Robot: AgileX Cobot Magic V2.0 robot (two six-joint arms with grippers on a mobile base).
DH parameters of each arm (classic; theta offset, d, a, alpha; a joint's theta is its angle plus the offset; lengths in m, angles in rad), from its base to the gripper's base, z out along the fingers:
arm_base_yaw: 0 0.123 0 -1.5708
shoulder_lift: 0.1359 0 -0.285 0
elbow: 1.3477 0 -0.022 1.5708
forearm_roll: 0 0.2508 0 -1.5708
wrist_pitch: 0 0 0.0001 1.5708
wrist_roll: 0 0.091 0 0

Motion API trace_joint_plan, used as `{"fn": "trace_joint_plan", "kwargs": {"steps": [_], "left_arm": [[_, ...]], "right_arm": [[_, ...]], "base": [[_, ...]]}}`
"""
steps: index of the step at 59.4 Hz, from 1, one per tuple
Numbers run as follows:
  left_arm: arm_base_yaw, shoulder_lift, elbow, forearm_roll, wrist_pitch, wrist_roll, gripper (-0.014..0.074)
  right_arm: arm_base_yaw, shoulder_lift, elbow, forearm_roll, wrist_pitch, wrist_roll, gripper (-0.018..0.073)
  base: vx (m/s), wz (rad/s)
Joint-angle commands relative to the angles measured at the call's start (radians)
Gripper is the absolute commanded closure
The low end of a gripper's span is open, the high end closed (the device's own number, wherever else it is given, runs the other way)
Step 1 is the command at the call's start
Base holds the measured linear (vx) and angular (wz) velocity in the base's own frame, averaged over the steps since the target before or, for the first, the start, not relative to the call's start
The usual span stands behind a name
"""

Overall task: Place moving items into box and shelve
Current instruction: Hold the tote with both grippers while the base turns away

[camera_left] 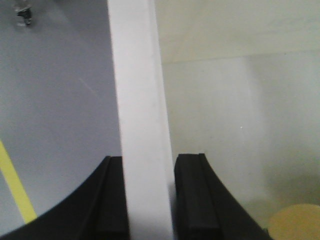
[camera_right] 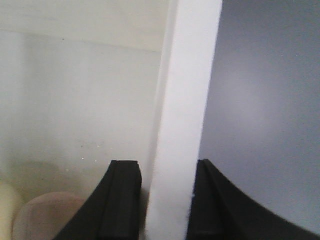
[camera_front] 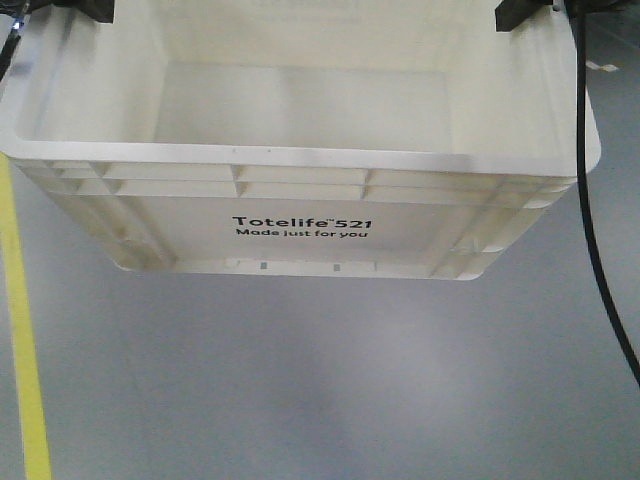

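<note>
Left wrist-mounted view: left gripper (camera_left: 150,200) clenched on a side rim of the box (camera_left: 140,90), one black finger (camera_left: 112,205) outside the white wall, the other inside, both pressed against it. Inside the box, at the low right corner of frame, part of the cream-yellow item (camera_left: 295,222) on the bottom. Outside the rim, grey floor (camera_left: 60,100) with a yellow line (camera_left: 17,195) crossing it.

Right wrist-mounted view: right gripper (camera_right: 165,200) clamped the same way on the opposite rim, fingers (camera_right: 122,200) straddling the wall, inner one in the box, outer one over the floor. On the box bottom near the inner finger, the pinkish item (camera_right: 50,217), with the cream-yellow item cropped at the left frame edge just beside it; touching or not, cannot tell.

Exterior front-facing view: box seen from its long side, upright, open top, ribbed rim, black print (camera_front: 303,227) "Totelife 521 Made just for you" on the near wall. Black gripper parts at both top corners of frame, at the box's short ends. Looks raised off the floor, with a soft shadow beneath. Black cable (camera_front: 590,200) hanging down past the right end of the box. Yellow line along the left edge of frame.
</note>
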Motion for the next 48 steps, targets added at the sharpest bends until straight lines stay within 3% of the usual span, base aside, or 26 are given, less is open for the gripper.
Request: {"fn": "trace_joint_plan", "kwargs": {"steps": [1,23,48], "left_arm": [[0.013,-0.058,-0.036,0.113,-0.095,0.001,0.0597],[0.013,-0.058,-0.036,0.112,-0.094,0.001,0.0597],[0.013,-0.058,-0.036,0.112,-0.094,0.001,0.0597]], "right_arm": [[-0.015,-0.063,-0.040,-0.098,-0.008,-0.017,0.0564],[-0.015,-0.063,-0.040,-0.098,-0.008,-0.017,0.0564],[-0.015,-0.063,-0.040,-0.097,-0.008,-0.017,0.0564]], "base": [[0.21,0.81],[0.24,0.72],[0.31,0.50]]}}
